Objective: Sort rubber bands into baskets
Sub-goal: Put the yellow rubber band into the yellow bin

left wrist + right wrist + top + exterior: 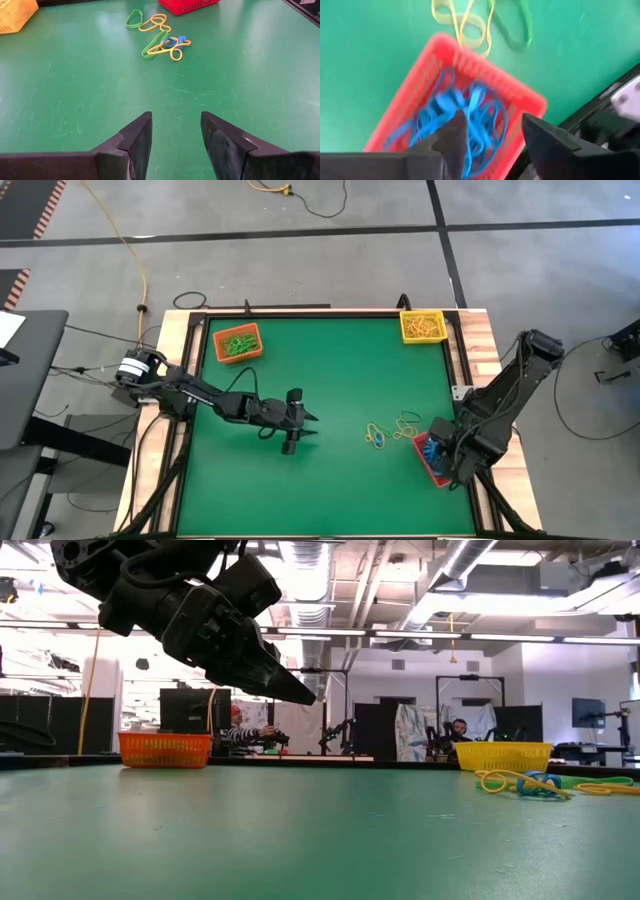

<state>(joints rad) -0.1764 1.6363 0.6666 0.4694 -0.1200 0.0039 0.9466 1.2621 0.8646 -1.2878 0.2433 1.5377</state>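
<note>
Green covering lies over the middle of the table (330, 480), which stands on a grey floor, with desks and people far behind in the room. Part of the red basket (432, 458) is hidden under the right arm at the table's right edge; it is full of blue rubber bands (470, 112). Right gripper (492, 135) hovers just above it, fingers apart, holding nothing. Left gripper (176, 131) hangs over the table's middle, also parted and empty. Loose rubber bands (390, 430), yellow, green and one blue, lie near the red basket. An orange basket (238, 343) with green bands and a yellow basket (422, 326) with yellow bands sit at the far corners.
</note>
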